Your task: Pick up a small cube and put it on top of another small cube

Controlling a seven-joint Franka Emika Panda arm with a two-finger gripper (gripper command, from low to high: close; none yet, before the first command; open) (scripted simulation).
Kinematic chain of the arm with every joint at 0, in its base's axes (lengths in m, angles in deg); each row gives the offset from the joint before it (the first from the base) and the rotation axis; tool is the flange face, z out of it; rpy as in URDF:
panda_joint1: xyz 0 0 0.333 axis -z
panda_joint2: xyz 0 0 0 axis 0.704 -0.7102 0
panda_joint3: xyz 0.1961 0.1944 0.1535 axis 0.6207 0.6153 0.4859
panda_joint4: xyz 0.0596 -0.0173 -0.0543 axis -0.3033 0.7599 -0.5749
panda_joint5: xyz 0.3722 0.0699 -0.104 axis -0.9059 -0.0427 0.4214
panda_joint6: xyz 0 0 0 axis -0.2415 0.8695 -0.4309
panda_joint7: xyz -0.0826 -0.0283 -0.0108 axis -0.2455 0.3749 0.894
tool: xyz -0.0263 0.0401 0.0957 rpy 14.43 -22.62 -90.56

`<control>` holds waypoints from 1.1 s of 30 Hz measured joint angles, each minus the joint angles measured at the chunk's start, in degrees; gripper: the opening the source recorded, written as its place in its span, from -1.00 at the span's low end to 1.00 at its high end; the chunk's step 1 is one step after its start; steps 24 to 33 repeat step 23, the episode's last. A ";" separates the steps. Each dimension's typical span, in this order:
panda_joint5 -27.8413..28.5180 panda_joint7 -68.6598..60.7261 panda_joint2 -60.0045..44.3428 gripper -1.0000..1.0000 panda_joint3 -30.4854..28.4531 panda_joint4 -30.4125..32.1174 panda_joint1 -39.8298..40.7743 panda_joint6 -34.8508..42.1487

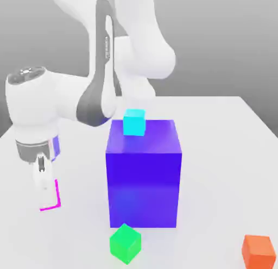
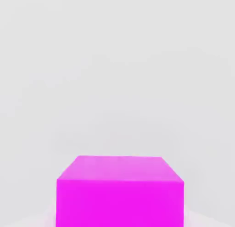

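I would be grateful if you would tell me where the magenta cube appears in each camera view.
Exterior view: the magenta cube sits low toward that view's left, just under the tool, mostly hidden by it.
Hand view: the magenta cube is close up against the pale table.
Shared landmark: the table.

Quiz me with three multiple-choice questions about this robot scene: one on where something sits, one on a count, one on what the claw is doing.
1. Where is the turquoise cube?
A. on the big blue block
B. on the table
C. on the green cube

2. How many small cubes are visible?
A. two
B. three
C. four

3. The gripper is
A. wide open
B. shut on the pink cube
C. shut on the orange cube

Answers: 1 A, it rests on the block's top. 2 C, turquoise, green, orange, pink. 3 B, pink cube sits at the fingers.
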 joint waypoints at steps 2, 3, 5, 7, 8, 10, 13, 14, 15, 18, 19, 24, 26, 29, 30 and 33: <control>0.05 -4.62 0.35 -1.00 1.87 -0.40 -1.01 0.81; 0.04 -6.95 0.52 -1.00 2.84 -0.61 -1.49 1.22; -0.11 -11.70 0.89 -1.00 4.70 -1.01 -2.61 2.03; -0.39 -16.57 1.26 -1.00 6.48 -1.40 -3.86 2.82; -0.58 -19.03 1.45 -1.00 7.35 -1.60 -4.52 3.21; -1.05 -24.02 1.85 -1.00 9.02 -1.99 -5.92 3.99; -1.96 -31.66 2.47 -1.00 11.29 -2.58 -8.24 5.16; -2.29 -34.20 2.66 -1.00 12.01 -2.77 -9.01 5.53; -1.52 -35.10 1.89 -1.00 12.13 -2.95 -9.32 5.07; 4.96 -31.70 -3.70 -1.00 9.66 -3.51 -10.94 0.87; 7.45 -29.99 -5.81 -1.00 8.04 -3.72 -12.10 -0.80; 9.23 -28.74 -7.62 1.00 6.10 -3.90 -13.65 -2.33; 9.23 -28.74 -7.62 1.00 6.10 -3.90 -13.65 -2.33; 9.23 -28.74 -7.62 1.00 6.10 -3.90 -13.65 -2.33; 9.23 -28.74 -7.62 1.00 6.10 -3.90 -13.65 -2.33; 9.23 -28.74 -7.62 1.00 6.10 -3.90 -13.65 -2.33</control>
